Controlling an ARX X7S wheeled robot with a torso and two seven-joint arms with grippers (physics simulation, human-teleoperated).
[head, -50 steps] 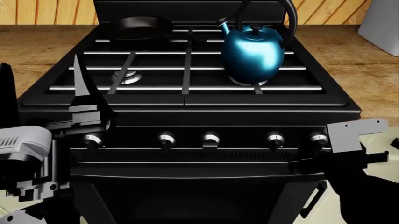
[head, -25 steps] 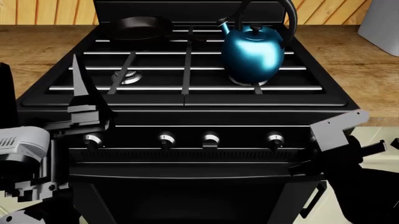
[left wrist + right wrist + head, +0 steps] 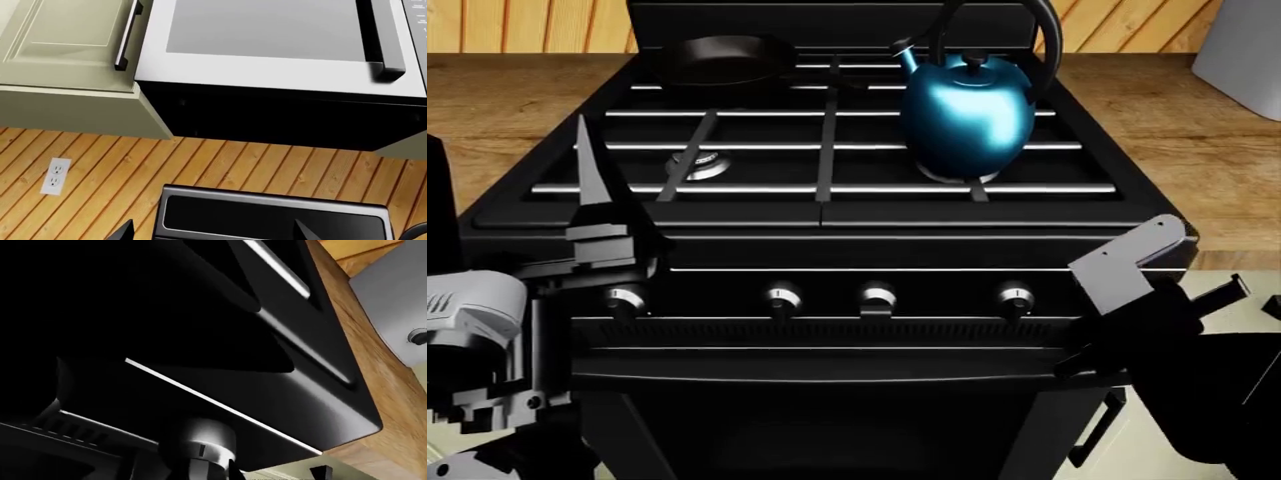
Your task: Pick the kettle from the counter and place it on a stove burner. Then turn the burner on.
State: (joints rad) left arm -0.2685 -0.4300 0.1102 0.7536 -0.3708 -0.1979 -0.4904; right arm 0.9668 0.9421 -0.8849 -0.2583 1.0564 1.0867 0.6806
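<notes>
Kettle (image 3: pixel 966 115) sitting on right front burner, so placing looks done. Right tool (image 3: pixel 1121 262) moved in over far-right knob (image 3: pixel 200 442), now hidden in head view. Spread or pressed? Cannot tell. Turning next, probably.

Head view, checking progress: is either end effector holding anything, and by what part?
Nothing is visibly held; the glossy teal-blue kettle sits alone on the grate.

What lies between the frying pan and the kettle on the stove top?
In the head view, only black grate bars lie between the frying pan and the kettle; no other item stands there.
</notes>
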